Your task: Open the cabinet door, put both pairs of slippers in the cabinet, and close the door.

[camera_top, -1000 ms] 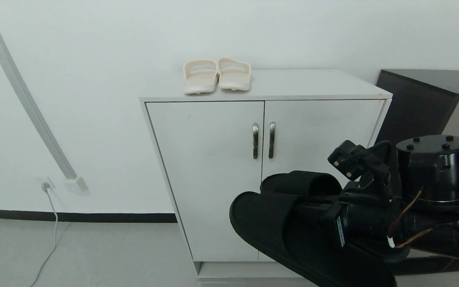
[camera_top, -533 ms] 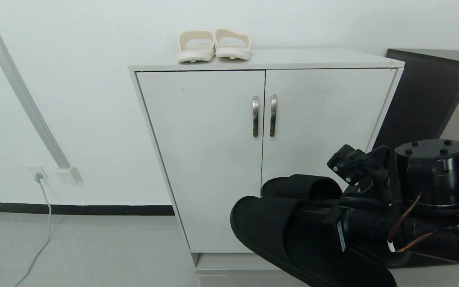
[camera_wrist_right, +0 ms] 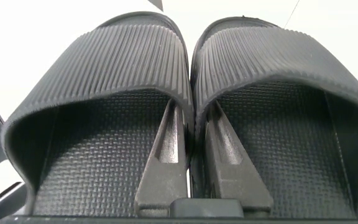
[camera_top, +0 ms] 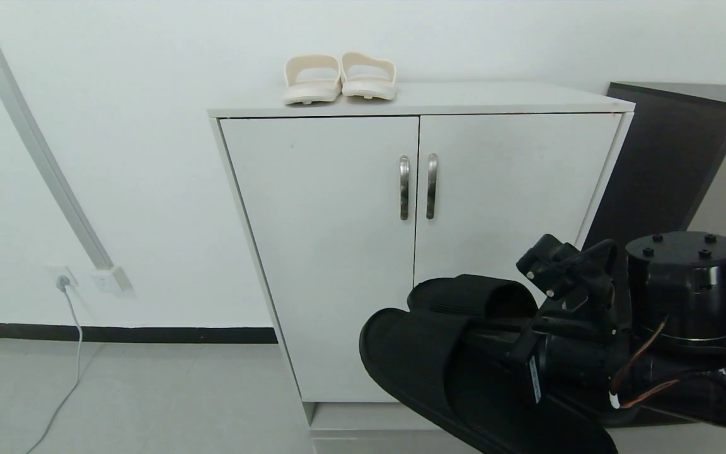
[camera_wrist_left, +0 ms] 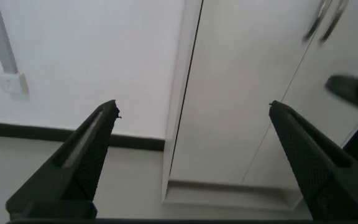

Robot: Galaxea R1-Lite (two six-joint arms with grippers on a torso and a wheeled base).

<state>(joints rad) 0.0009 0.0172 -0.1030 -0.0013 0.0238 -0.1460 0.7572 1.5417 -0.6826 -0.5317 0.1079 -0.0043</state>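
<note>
A white two-door cabinet (camera_top: 338, 265) stands against the wall, both doors shut, with two metal handles (camera_top: 416, 186) at the middle. A beige pair of slippers (camera_top: 339, 77) rests on its top, left of centre. My right gripper (camera_wrist_right: 191, 158) is shut on a black pair of slippers (camera_top: 445, 353), pinching their inner side walls together; it hangs low in front of the right door. My left gripper (camera_wrist_left: 191, 130) is open and empty, low before the cabinet's left front corner (camera_wrist_left: 182, 124).
A dark cabinet (camera_top: 672, 157) stands right of the white one. A wall socket with a grey cable (camera_top: 63, 284) and a slanted cable duct (camera_top: 29, 139) lie to the left. Grey floor (camera_top: 136, 397) extends in front.
The head camera dropped, so the cabinet rose in the picture, then settled slightly. My right gripper keeps the black slippers in the same hold.
</note>
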